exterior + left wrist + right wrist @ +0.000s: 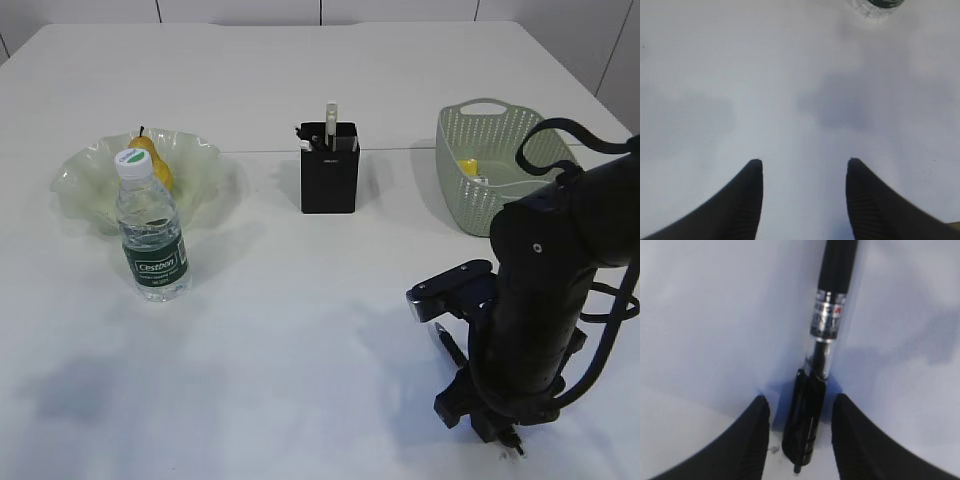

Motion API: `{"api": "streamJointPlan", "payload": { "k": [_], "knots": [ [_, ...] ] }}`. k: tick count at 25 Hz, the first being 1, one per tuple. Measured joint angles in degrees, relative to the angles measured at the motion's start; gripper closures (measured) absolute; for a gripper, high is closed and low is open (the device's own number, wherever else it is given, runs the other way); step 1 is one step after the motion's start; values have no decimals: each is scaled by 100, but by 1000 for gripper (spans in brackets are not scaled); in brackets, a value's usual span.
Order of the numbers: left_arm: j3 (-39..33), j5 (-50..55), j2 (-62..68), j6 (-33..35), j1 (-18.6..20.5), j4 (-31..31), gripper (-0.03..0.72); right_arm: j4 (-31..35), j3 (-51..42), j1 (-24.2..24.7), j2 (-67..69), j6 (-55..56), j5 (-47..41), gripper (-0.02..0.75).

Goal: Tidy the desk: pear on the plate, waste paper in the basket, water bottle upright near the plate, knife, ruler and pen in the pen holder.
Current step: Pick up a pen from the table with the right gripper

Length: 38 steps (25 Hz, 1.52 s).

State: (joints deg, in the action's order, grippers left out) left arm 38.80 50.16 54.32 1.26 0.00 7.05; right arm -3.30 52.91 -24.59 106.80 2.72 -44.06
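A black pen (832,300) lies on the white desk (300,330), its clip end between the fingers of my right gripper (801,399), which is open with a gap on each side. In the exterior view the pen (446,347) shows beside the right arm. My left gripper (805,161) hangs open over bare desk. The pear (150,160) sits on the plate (80,180), and the water bottle (152,240) stands upright in front of it. The pen holder (329,175) has a white handle (331,115) sticking out; the ruler I cannot make out. Waste paper (468,168) lies in the basket (470,205).
The right arm (545,300) with its cables fills the lower right of the exterior view, close to the basket. The bottle's base (875,6) shows at the top edge of the left wrist view. The left arm is outside the exterior view.
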Motion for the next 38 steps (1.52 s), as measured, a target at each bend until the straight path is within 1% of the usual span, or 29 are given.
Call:
{"api": "streamJointPlan", "payload": {
  "k": [4, 12, 18, 26, 32, 38],
  "knots": [
    [0, 0, 0, 0, 6, 0, 313, 47, 13, 0, 24, 0, 0, 507],
    [0, 0, 0, 0, 6, 0, 314, 89, 25, 0, 27, 0, -11, 611],
    [0, 0, 0, 0, 0, 0, 314, 89, 25, 0, 27, 0, -20, 630],
    [0, 0, 0, 0, 6, 0, 314, 0, -20, 0, -87, -126, -49, 633],
    [0, 0, 0, 0, 6, 0, 314, -23, -28, 0, -582, -305, -242, 633],
    [0, -22, 0, 0, 0, 0, 314, -11, -44, 0, -1252, -716, -561, 633]
  ]
}}
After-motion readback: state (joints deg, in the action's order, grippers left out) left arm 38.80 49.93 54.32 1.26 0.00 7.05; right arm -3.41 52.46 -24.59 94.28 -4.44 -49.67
